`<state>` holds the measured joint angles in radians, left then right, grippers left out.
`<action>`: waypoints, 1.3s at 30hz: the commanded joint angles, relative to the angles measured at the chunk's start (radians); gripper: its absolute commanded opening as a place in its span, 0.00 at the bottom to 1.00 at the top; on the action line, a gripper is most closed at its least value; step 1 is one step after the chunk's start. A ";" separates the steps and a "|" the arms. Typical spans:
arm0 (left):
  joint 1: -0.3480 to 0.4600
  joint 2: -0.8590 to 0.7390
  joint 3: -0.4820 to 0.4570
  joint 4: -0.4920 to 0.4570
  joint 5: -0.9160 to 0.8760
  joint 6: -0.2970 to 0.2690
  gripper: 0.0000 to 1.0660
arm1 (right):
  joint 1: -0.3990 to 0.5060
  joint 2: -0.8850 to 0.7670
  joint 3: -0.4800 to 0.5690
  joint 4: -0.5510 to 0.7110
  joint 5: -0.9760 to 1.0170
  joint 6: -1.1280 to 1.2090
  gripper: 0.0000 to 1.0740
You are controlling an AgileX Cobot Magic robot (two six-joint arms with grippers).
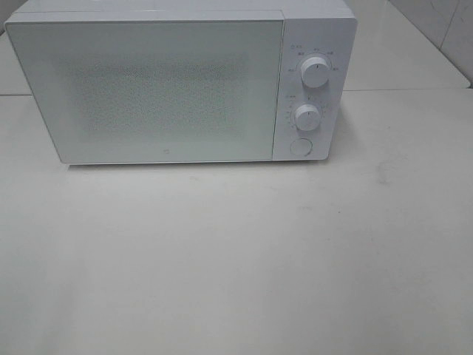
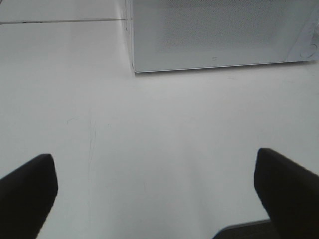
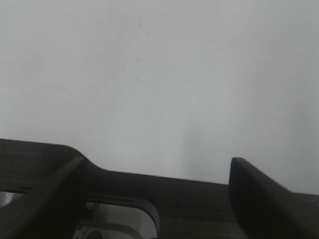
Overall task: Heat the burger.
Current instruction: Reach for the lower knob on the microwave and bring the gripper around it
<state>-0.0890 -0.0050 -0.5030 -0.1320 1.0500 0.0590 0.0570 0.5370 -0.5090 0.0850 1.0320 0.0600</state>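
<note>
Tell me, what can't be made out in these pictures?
- Inside of the microwave: high view, its closed speckled door hides it. No burger shows in any view.
- Marks around the knobs: high view, too small and blurred to read.
- Microwave's control side: left wrist view, mostly cut off by the picture edge.
- Arms: outside the high view; the wrist views show only the open left gripper and right gripper.

Looks across white tabletop (image 2: 164, 149) toward white microwave (image 2: 219, 35) in background of frame. Shows speckled door (image 2: 214, 30) shut, with sliver of control panel (image 2: 311, 47) cut off at frame edge. Catches thin seam (image 2: 60, 20) in tabletop beside microwave. Frames left gripper (image 2: 154, 194) in foreground: dark fingers (image 2: 27, 194) spread wide at opposite frame corners, only tabletop with faint scratch (image 2: 91, 144) between them.
</note>
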 commanded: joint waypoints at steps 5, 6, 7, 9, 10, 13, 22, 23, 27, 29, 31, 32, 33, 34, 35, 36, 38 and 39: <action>0.002 -0.025 0.003 0.000 -0.014 -0.007 0.94 | -0.007 0.101 -0.029 0.083 -0.165 -0.008 0.70; 0.002 -0.025 0.003 0.000 -0.014 -0.007 0.94 | -0.007 0.101 -0.029 0.083 -0.165 -0.008 0.70; 0.002 -0.025 0.003 0.000 -0.014 -0.007 0.94 | -0.007 0.121 -0.029 0.083 -0.224 -0.009 0.70; 0.002 -0.025 0.003 0.000 -0.014 -0.007 0.94 | -0.007 0.132 -0.028 0.081 -0.253 -0.009 0.70; 0.002 -0.025 0.003 0.000 -0.014 -0.007 0.94 | -0.007 0.152 -0.028 0.080 -0.310 -0.009 0.70; 0.002 -0.025 0.003 0.000 -0.014 -0.007 0.94 | -0.007 0.175 -0.028 0.082 -0.405 -0.003 0.70; 0.002 -0.025 0.003 0.000 -0.014 -0.007 0.94 | -0.007 0.224 -0.024 0.081 -0.678 0.000 0.70; 0.002 -0.025 0.003 0.000 -0.014 -0.007 0.94 | -0.007 0.224 -0.024 0.081 -0.678 0.000 0.70; 0.002 -0.022 0.003 -0.002 -0.014 -0.007 0.94 | -0.007 0.233 -0.005 0.081 -0.790 0.000 0.70; 0.002 -0.022 0.003 -0.001 -0.014 -0.007 0.94 | -0.007 0.243 0.008 0.082 -0.855 0.000 0.70; 0.002 -0.022 0.003 -0.001 -0.014 -0.007 0.94 | -0.007 0.269 0.024 0.081 -0.939 0.000 0.70; 0.002 -0.022 0.003 -0.001 -0.014 -0.007 0.94 | -0.007 0.269 0.024 0.081 -0.939 0.000 0.70; 0.002 -0.022 0.003 -0.002 -0.014 -0.007 0.94 | -0.007 0.285 0.030 0.080 -0.969 0.000 0.70; 0.002 -0.022 0.003 -0.002 -0.014 -0.007 0.94 | -0.007 0.285 0.030 0.080 -0.969 0.000 0.70; 0.002 -0.022 0.003 -0.001 -0.014 -0.007 0.94 | -0.004 0.321 0.036 0.080 -1.010 0.003 0.70; 0.002 -0.022 0.003 -0.001 -0.014 -0.007 0.94 | -0.004 0.343 0.039 0.080 -1.032 0.003 0.70; 0.002 -0.022 0.003 -0.001 -0.014 -0.007 0.94 | -0.004 0.386 0.044 0.082 -1.078 0.005 0.70; 0.002 -0.022 0.003 -0.001 -0.014 -0.007 0.94 | -0.004 0.409 0.048 0.082 -1.105 0.005 0.70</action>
<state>-0.0890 -0.0050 -0.5030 -0.1320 1.0500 0.0590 0.0570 0.8980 -0.4710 0.1640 0.0000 0.0600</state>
